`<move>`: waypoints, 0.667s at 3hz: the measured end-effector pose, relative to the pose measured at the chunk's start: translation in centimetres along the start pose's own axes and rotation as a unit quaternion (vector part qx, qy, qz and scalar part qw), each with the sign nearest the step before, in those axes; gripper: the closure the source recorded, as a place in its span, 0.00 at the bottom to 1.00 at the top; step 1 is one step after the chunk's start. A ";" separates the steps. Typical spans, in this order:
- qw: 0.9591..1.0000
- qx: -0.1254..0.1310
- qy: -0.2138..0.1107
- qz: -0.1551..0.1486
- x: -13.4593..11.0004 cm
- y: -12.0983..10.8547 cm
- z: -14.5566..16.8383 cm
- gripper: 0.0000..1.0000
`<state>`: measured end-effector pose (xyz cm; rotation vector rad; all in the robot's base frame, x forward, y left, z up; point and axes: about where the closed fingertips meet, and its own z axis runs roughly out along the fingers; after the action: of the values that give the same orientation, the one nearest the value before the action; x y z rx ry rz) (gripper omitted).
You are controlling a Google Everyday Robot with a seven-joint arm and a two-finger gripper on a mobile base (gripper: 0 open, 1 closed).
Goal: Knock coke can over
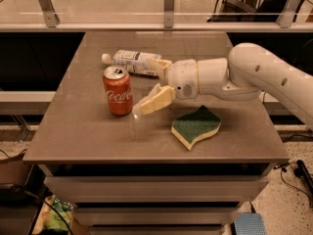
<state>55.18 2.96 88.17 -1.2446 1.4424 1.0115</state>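
Observation:
The coke can point(118, 90) stands upright on the left half of the table point(98, 136), red-orange with white script and a silver top. My gripper point(149, 84) is open just to the right of the can, at can height. Its near finger point(154, 101) reaches almost to the can's side. Its far finger point(157, 65) lies over the plastic bottle behind. The white arm comes in from the right.
A clear plastic bottle point(128, 61) with a white cap lies on its side behind the can. A green and yellow sponge point(195, 126) lies at the front right. A glass railing point(168, 6) runs behind the table.

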 end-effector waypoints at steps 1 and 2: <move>0.999 0.005 -0.037 0.000 -0.3 -0.3 1.4 0.00; 0.997 0.006 -0.070 -0.015 -0.8 0.0 2.4 0.00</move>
<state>55.55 5.50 88.45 -1.1596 1.3160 1.0483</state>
